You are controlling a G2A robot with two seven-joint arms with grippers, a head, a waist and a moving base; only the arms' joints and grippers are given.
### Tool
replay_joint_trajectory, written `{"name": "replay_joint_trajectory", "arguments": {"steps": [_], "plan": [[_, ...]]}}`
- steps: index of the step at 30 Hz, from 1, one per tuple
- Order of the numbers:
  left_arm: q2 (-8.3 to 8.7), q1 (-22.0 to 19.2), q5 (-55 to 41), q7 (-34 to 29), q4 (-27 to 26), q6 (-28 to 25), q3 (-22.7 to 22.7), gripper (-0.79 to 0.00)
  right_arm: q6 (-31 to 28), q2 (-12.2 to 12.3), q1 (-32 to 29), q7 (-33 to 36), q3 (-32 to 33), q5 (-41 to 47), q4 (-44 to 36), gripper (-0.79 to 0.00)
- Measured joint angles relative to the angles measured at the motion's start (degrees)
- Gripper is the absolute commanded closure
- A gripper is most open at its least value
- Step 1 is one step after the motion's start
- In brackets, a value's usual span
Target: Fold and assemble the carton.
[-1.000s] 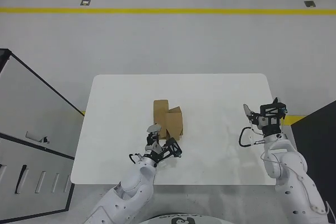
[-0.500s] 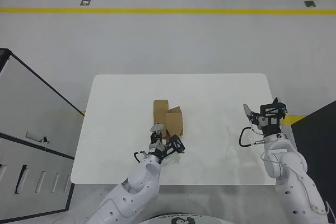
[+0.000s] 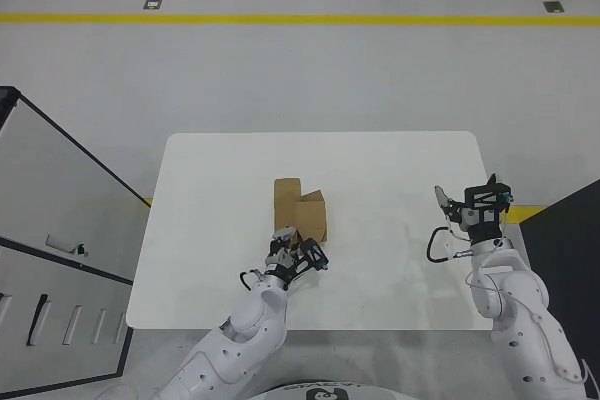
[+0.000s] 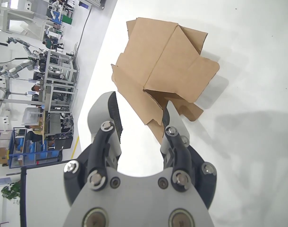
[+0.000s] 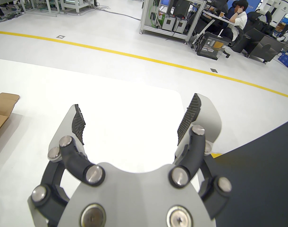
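- Straddling the near flap of the carton point(image 4: 163, 72), the left gripper point(image 4: 139, 103) stands open, one finger out in the free space beside the board and the other tucked against the flap's far face. I cannot tell whether that pad actually presses on the flap.
- The carton sits about mid-worktop point(image 3: 400, 180), half-formed: one panel stands taller at the back, and loose flaps splay out at the near end and lie partly flat on the surface.
- The right gripper point(image 3: 448, 200) hangs with its fingers spread wide and nothing between them, over the worktop's right edge and well apart from the carton.
- The step in hand looks like taking hold of the near flap so it can be folded in. By my reading the assembly is at an early stage, with no end closed.
- The next move probably calls for closing the left fingers squarely on the flap, near its crease, then swinging it along the score line. The right gripper may be needed to steady the body, since nothing holds the carton down.
- The carton is plain brown corrugated board, matt, with crisp scored creases, rounded flap corners and a notched tab edge. It looks light and springy, and likely to slide on the smooth white worktop.
- The finger pads are black and finely ribbed, set in pale rounded shells.
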Motion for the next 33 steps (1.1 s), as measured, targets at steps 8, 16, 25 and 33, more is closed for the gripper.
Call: {"name": "replay_joint_trajectory", "arguments": {"steps": [8,16,25,33], "plan": [[-0.66,-0.22,-1.16,0.04,1.61,0.33,0.05,-0.366,0.00,0.00,0.00,0.00,0.00,0.00,0.00,-0.785],[-1.39,-1.02,-2.12,0.27,3.08,0.63,0.15,-0.345,0.00,0.00,0.00,0.00,0.00,0.00,0.00,-0.785],[-2.54,-2.27,-3.14,-2.13,5.12,3.07,0.31,0.000,0.00,0.00,0.00,0.00,0.00,0.00,0.00,-0.785],[-3.00,-2.52,-3.17,-1.52,5.48,4.12,-0.57,0.000,0.00,0.00,0.00,0.00,0.00,0.00,0.00,-0.785]]}}
